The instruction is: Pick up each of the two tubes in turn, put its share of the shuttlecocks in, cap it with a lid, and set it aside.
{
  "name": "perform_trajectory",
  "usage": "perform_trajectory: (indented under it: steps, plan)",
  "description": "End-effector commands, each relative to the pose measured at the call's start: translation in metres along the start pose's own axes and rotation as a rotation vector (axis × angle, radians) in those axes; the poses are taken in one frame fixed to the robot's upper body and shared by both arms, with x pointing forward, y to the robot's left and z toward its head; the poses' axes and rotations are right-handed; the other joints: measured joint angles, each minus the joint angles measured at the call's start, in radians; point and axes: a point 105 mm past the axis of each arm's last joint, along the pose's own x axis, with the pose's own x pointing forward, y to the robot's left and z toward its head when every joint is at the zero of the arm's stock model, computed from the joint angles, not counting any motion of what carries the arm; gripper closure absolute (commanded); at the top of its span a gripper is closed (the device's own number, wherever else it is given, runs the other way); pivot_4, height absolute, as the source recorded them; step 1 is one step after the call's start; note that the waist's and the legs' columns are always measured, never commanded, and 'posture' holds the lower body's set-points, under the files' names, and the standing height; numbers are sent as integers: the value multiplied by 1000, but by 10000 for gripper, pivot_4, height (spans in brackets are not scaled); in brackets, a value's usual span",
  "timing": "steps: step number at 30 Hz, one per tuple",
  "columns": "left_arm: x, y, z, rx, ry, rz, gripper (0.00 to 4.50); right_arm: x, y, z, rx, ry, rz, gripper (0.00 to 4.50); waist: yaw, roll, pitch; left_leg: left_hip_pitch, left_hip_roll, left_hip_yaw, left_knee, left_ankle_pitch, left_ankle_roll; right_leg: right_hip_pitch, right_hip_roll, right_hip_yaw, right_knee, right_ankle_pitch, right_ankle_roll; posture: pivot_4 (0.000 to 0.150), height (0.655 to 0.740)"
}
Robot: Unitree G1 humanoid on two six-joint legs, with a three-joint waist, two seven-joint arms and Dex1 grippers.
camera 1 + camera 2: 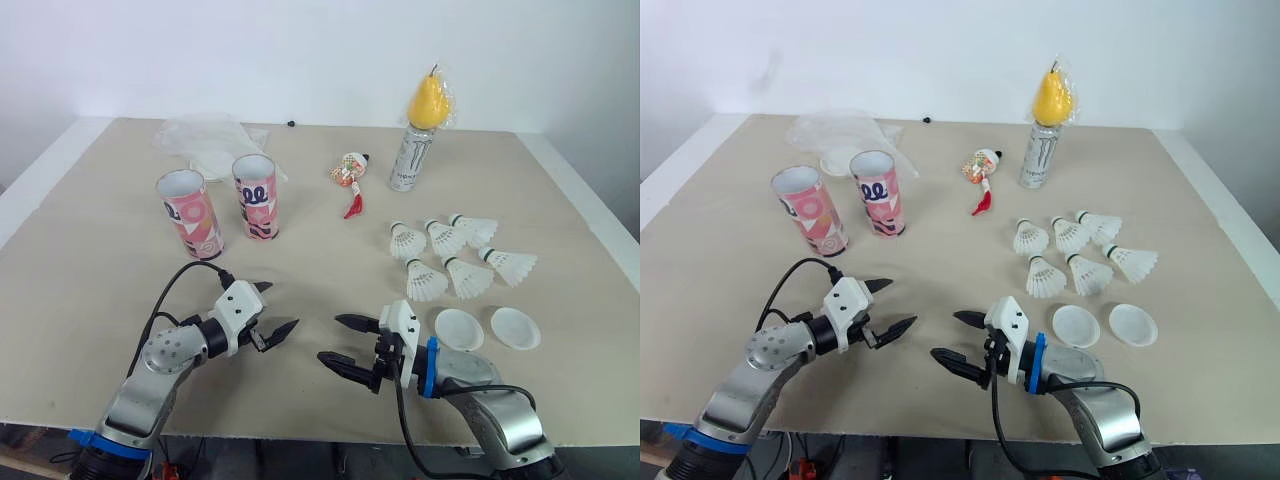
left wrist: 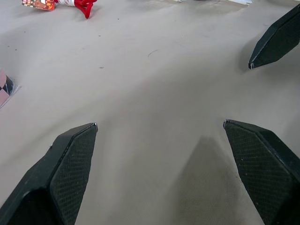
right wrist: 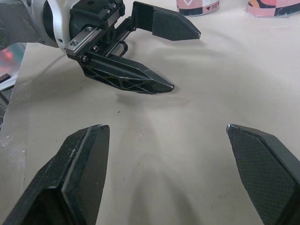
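Left gripper (image 1: pixel 281 305) and right gripper (image 1: pixel 329 338) are hovering, spread and empty, over the bench (image 1: pixel 90 290) nearer than the upright tubes (image 1: pixel 190 215) (shuttlecocks (image 1: pixel 450 255) lying to the tubes' right), where an off-centre grasp risks toppling one.

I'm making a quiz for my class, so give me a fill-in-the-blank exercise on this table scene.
There are ____ shuttlecocks.
Both tubes stand ____, uncapped.
The two lids lie on the robot's ____ side.
The left end effector and right end effector are both ____ and empty.
Missing words: six; upright; right; open.
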Motion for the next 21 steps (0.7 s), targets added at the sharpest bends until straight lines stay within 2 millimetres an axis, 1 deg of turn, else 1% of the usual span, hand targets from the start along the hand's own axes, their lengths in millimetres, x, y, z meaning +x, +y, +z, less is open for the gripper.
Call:
perform_trajectory:
  steps: [1,6,11,21]
  plan:
    - [-2,5,12,30,-49,-3,0,-2,-2,11,-21,-37,-6,2110,0,0,0,0,0,0,0,0,0,0,0,0,0,0,0,1500,7400]
    - [-3,4,17,7,-96,-51,0,-3,-4,13,-13,-49,-31,2110,0,0,0,0,0,0,0,0,0,0,0,0,0,0,0,1500,7400]
    - [-5,2,16,-10,-103,-85,0,-3,-6,15,-12,-56,-37,2110,0,0,0,0,0,0,0,0,0,0,0,0,0,0,0,1500,7400]
    - [-8,6,18,-2,-115,-86,0,-2,-6,16,-14,-57,-32,2110,0,0,0,0,0,0,0,0,0,0,0,0,0,0,0,1500,7400]
